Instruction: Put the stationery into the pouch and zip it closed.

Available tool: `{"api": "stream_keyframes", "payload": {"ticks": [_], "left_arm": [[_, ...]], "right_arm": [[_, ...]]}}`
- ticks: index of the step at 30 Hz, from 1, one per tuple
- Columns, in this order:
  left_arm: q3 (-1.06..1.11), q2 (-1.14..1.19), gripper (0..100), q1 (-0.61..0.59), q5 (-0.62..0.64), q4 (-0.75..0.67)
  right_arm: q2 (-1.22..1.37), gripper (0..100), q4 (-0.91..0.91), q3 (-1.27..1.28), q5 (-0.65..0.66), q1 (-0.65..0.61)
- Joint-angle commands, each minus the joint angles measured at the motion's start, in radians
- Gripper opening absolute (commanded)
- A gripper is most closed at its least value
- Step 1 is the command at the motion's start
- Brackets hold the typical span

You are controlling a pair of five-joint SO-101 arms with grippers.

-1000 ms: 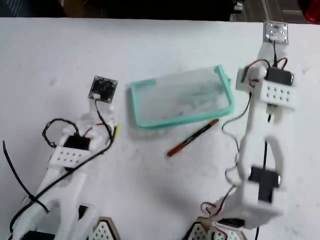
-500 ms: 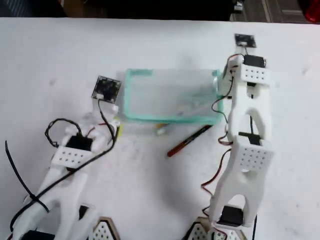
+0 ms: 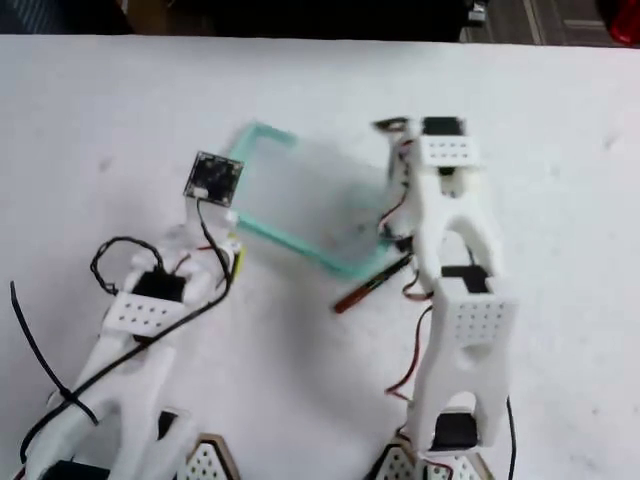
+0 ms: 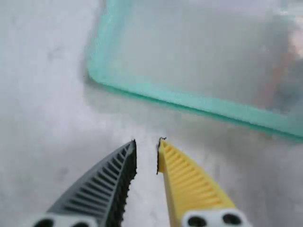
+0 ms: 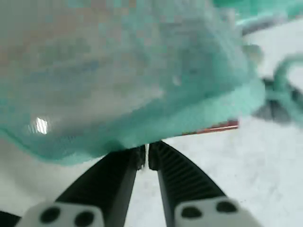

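My right gripper [image 5: 145, 150] pinches the pouch [image 3: 300, 190] rim. My left gripper [image 4: 146, 144], barely open and empty, sits just off it. The pen [image 3: 372, 285] slants off the pouch's corner, nearer my right.

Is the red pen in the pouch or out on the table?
Out. The red pen lies on the table, just outside the pouch's near teal edge.

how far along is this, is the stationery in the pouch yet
Done: nothing certain; what the pouch holds is blurred. In hand: the right gripper seems to pinch its teal edge. Left: the red pen lies on the table outside it, then zipping.
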Motion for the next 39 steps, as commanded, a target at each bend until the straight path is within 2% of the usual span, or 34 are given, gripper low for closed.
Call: {"api": "stream_keyframes", "payload": {"ticks": [1,4,9,14,19,21,26,39], "left_arm": [[-0.020,-0.001,10,0.015,-0.005,-0.023],[-0.020,-0.001,10,0.015,-0.005,-0.023],[-0.020,-0.002,10,0.015,-0.005,-0.023],[-0.020,-0.004,10,0.015,-0.005,-0.023],[-0.020,-0.002,10,0.012,-0.006,-0.023],[-0.020,-0.001,10,0.008,-0.006,-0.023],[-0.020,-0.001,10,0.008,-0.006,-0.023],[-0.020,-0.001,10,0.013,-0.006,-0.023]], "right_arm": [[-0.223,1.8,0.016,0.107,0.017,-0.091],[-0.424,1.8,-0.033,0.164,0.017,-0.082],[-0.639,1.8,-0.188,0.215,0.008,0.084],[-0.578,3.9,-0.248,0.334,0.008,0.145],[-0.516,19.8,-0.249,0.417,0.009,0.143],[-0.518,23.1,-0.252,0.440,0.012,0.142],[-0.532,21.7,-0.265,0.448,0.009,0.131],[-0.414,21.6,-0.464,0.517,0.008,0.117]]}}
